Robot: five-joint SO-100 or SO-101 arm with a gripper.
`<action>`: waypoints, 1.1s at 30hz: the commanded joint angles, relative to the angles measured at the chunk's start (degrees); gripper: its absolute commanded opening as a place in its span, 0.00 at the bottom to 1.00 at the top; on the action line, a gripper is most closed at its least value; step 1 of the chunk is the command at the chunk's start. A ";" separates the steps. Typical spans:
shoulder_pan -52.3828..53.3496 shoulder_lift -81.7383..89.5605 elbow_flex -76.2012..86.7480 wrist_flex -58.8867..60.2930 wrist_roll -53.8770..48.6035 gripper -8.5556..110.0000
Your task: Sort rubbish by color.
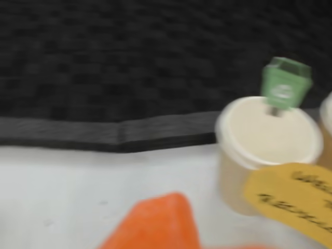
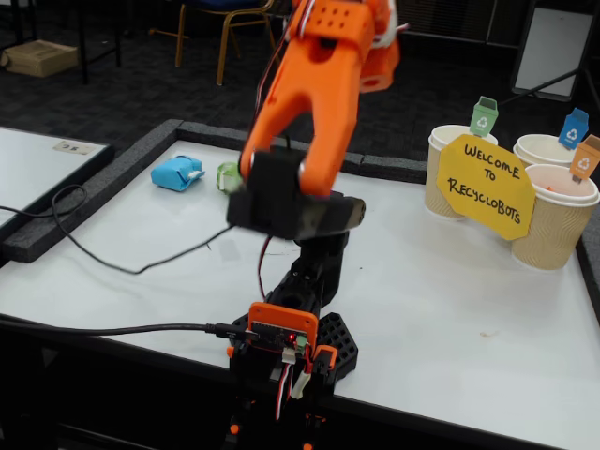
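Inside, the green-tagged cup (image 1: 267,136) looks empty in the wrist view.

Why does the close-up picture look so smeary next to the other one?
The wrist view is blurred all over: the green tag, the cup and the yellow sign's lettering are smeared and unreadable, and the orange pincer part at the bottom edge is a soft blob. The fixed view is mostly sharp, its sign legible, though the arm's black motor block looks slightly blurred.
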 commanded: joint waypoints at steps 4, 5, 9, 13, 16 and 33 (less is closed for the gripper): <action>-14.15 6.68 1.05 0.62 1.41 0.07; -16.17 6.68 0.79 1.32 1.93 0.07; -25.40 6.50 -0.53 4.83 2.11 0.07; -34.37 6.50 -0.88 6.50 2.11 0.07; -41.92 6.50 -0.62 8.17 2.11 0.07; -47.29 1.32 -1.58 10.02 2.11 0.07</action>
